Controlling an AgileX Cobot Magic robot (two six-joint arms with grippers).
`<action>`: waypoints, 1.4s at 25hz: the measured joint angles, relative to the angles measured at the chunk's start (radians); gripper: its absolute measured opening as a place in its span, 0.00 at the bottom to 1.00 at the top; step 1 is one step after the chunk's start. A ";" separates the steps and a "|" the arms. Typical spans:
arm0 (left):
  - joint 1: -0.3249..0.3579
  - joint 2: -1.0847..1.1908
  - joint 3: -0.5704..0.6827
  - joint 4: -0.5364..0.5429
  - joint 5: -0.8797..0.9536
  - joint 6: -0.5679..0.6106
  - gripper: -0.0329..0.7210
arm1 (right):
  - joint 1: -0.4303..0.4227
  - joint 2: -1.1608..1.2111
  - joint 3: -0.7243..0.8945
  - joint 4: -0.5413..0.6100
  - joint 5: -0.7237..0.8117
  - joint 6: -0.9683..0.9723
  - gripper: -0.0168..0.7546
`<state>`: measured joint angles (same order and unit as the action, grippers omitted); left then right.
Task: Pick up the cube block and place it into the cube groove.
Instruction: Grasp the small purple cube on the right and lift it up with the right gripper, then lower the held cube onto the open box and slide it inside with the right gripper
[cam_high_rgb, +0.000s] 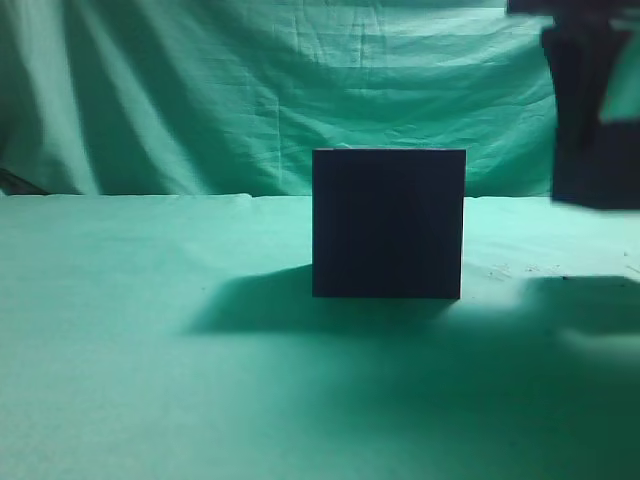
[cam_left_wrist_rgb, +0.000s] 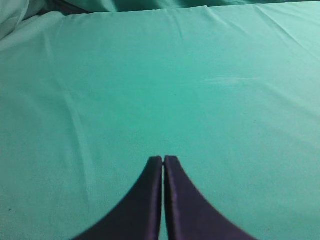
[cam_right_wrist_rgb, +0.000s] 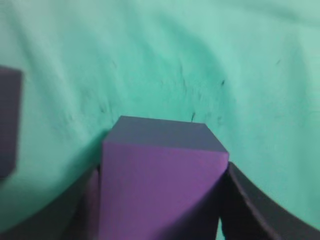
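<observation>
Green cloth (cam_high_rgb: 150, 400) covered everything. Right gripper (cam_right_wrist_rgb: 162, 200) clamped cube block (cam_right_wrist_rgb: 160, 185) by opposite flat sides, lifted right of cube groove (cam_high_rgb: 388, 222). Block looked light, rigid, smooth-faced; side grip seemed right. Left gripper (cam_left_wrist_rgb: 163, 160) sat closed, empty, over cloth.

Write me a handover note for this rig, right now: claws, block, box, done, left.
Left claw: shut, empty, over bare green cloth.
Right claw: shut on the small purple cube block, lifted off the table at the exterior view's upper right.
Large dark navy cube-shaped box: upright mid-table on the green cloth, left of the right claw.
Done: block picked up.
Left: carry it over the box, lower it in, release.
</observation>
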<state>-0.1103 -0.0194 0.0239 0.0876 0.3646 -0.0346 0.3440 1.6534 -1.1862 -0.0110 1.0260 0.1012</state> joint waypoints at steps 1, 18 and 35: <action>0.000 0.000 0.000 0.000 0.000 0.000 0.04 | 0.001 -0.002 -0.044 0.003 0.037 0.000 0.59; 0.000 0.000 0.000 0.000 0.000 0.000 0.04 | 0.342 -0.019 -0.291 0.021 0.216 0.272 0.59; 0.000 0.000 0.000 0.000 0.000 0.000 0.04 | 0.388 0.111 -0.349 0.020 0.211 0.421 0.59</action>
<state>-0.1103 -0.0194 0.0239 0.0876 0.3646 -0.0346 0.7317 1.7645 -1.5354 0.0089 1.2374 0.5224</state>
